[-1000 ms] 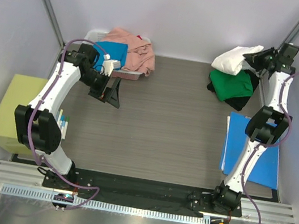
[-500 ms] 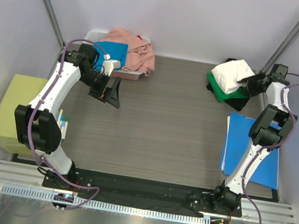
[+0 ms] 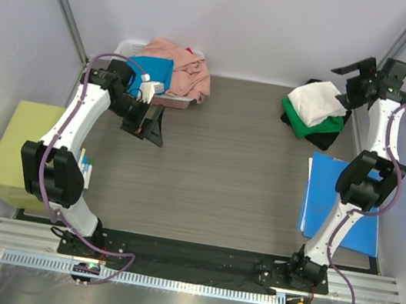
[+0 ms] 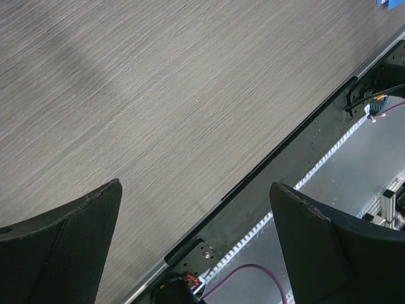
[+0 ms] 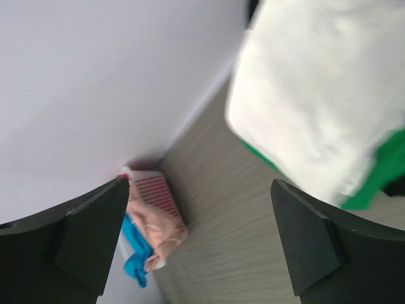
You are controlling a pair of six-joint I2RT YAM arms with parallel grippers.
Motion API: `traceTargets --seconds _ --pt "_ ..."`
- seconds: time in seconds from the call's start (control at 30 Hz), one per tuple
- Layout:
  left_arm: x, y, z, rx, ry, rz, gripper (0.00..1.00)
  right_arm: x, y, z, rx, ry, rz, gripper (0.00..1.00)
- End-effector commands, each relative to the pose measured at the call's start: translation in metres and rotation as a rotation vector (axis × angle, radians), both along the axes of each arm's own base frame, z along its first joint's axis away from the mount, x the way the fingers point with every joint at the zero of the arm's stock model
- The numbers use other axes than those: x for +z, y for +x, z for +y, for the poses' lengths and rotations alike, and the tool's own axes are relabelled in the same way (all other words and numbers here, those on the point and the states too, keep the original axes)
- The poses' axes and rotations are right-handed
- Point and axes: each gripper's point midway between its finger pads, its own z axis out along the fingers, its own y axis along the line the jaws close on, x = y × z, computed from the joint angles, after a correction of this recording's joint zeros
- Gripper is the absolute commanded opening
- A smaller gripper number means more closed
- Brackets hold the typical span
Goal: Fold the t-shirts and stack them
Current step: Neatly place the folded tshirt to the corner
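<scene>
A folded white t-shirt lies on top of a folded green t-shirt and a black one at the back right of the table. My right gripper is open, raised just right of this stack and holding nothing. Its wrist view shows the white t-shirt and the green edge beyond the open gripper. A salmon pink t-shirt and a bright blue t-shirt lie crumpled in the basket. My left gripper is open and empty over bare table in front of the basket, as its wrist view of the gripper confirms.
The white plastic basket stands at the back left. A flat blue folder lies at the right side by the right arm. A yellow-green box sits off the left edge. The table's black front rail shows in the left wrist view.
My right gripper has opened and let go of the white t-shirt, which now rests on the green one. The gripper has lifted away. The left arm has not moved.
</scene>
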Motion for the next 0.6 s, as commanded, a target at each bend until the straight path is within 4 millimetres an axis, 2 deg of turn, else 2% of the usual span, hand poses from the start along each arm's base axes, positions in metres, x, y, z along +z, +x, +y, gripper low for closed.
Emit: traceTargets --seconds 0.0,0.07,0.1,0.2,0.27,0.33,0.37,0.43,0.5,0.57 --pt "0.005 0.008 -0.001 0.014 -0.018 -0.010 1.00 -0.016 0.046 0.046 0.202 0.203 -0.106 1.00" --pt "0.003 0.009 0.000 0.016 -0.013 -0.002 1.00 -0.024 0.062 0.051 0.231 0.248 -0.139 1.00" --pt "0.002 0.008 0.000 0.018 -0.008 0.001 1.00 -0.051 0.068 0.052 0.234 0.299 -0.106 1.00" --pt "0.003 0.010 0.002 0.018 0.006 -0.005 1.00 -0.088 0.076 0.043 0.194 0.308 -0.059 1.00" --pt "0.005 0.010 0.002 0.017 0.005 -0.009 1.00 -0.126 0.071 0.039 0.165 0.315 0.012 1.00" --pt "0.007 0.010 0.002 0.016 0.005 -0.016 1.00 -0.154 0.061 0.037 0.151 0.286 0.068 1.00" --pt "0.008 0.010 0.002 0.016 0.005 -0.019 1.00 -0.160 0.058 0.036 0.149 0.278 0.081 1.00" --pt "0.009 0.009 0.003 0.014 0.008 -0.021 1.00 -0.161 0.052 0.039 0.166 0.272 0.086 1.00" --pt "0.009 0.009 0.004 0.017 0.012 -0.022 1.00 -0.144 0.053 0.045 0.202 0.272 0.050 1.00" --pt "0.010 0.010 0.004 0.018 0.013 -0.025 1.00 -0.097 0.058 0.055 0.265 0.246 -0.045 1.00"
